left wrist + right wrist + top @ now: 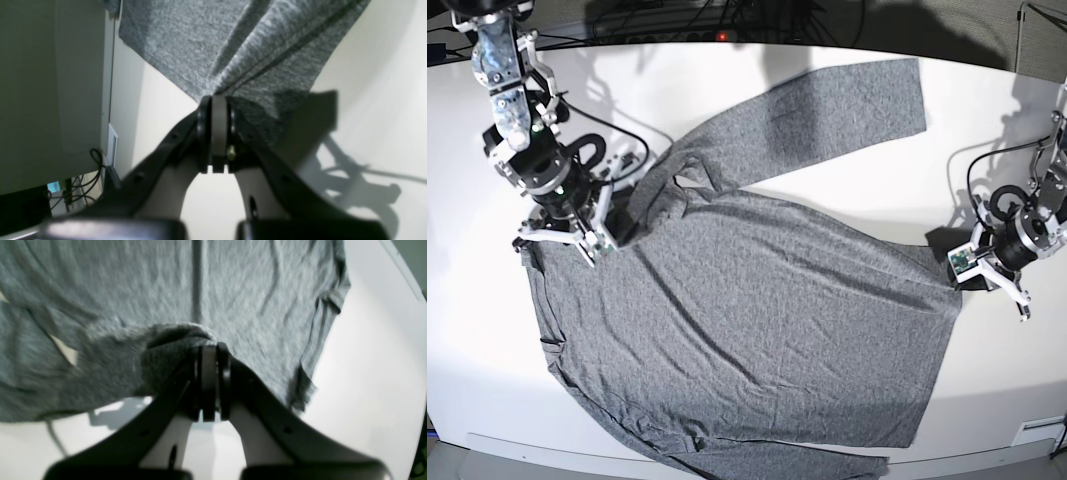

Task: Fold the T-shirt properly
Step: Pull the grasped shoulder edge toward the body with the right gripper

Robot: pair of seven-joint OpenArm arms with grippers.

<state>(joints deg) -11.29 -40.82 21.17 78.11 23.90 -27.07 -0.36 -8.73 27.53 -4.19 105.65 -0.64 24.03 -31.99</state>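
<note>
1. One white table (987, 120) carries the grey T-shirt (757, 330), spread flat.
2. Left gripper (962, 270) pinches its hem corner, fabric fanning beyond the fingertips.
3. Right gripper (607, 225), angled down, clamps bunched shoulder cloth.

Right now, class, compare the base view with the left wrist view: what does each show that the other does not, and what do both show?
Only the base view shows the whole T-shirt spread on the white table, one sleeve stretched out, and the right gripper shut on cloth near the shoulder. Only the left wrist view shows the folds fanning from the pinch and cables beyond the table's edge. Both show the left gripper shut on the shirt's edge.
</note>
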